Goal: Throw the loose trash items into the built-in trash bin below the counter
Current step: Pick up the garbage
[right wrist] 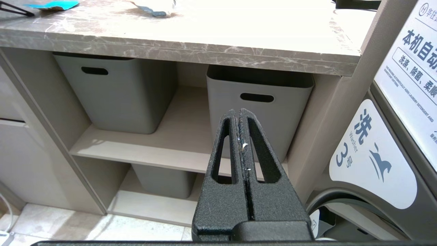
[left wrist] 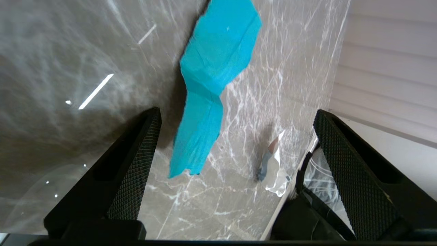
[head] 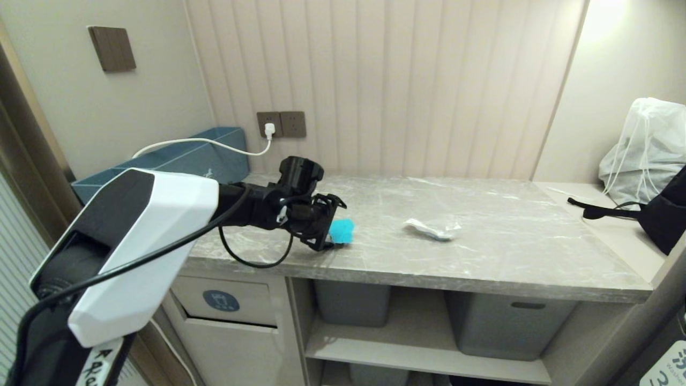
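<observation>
On the counter (head: 482, 252) the turquoise piece (head: 341, 231) lies left of the plastic wrapper (head: 433, 229), with the built-in trash bin (head: 222, 303) below left.

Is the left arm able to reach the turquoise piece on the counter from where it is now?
Probably yes. The left pincer stands open right beside the turquoise piece on the counter, and nothing lies between them; the plastic wrapper is well aside.
</observation>
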Tool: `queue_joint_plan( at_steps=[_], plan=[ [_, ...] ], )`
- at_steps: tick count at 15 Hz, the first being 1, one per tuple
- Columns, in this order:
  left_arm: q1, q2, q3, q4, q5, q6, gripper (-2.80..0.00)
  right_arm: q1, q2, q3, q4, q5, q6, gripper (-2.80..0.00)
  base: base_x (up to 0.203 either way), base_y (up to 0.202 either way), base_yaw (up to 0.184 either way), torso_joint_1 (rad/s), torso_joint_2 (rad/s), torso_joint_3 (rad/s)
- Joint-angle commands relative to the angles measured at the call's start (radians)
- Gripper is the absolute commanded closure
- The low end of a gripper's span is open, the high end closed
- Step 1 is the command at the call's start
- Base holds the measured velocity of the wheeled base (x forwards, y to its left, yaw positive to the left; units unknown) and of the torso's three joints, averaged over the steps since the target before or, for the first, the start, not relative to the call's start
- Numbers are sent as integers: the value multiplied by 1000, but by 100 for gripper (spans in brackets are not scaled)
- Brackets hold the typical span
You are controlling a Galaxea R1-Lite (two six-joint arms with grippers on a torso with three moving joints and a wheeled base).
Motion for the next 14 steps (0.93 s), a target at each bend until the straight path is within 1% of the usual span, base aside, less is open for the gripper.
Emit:
queue_joint_plan(
  at_steps=[1,2,12,13,14],
  plan=[
    [-5,17,-33,3,-1,-11,-280,0,0,0,0,0,0,0,0,0,0,0,0,0],
    [-7,29,-50,9,-1,-11,-280,0,0,0,0,0,0,0,0,0,0,0,0,0],
    [-6,59,-53,0,3,-11,-280,0,0,0,0,0,0,0,0,0,0,0,0,0],
    [-4,59,-53,-2,4,-9,0,0,0,0,0,0,0,0,0,0,0,0,0,0],
    [-4,59,-53,-7,1,-8,0,0,0,0,0,0,0,0,0,0,0,0,0,0]
  ],
)
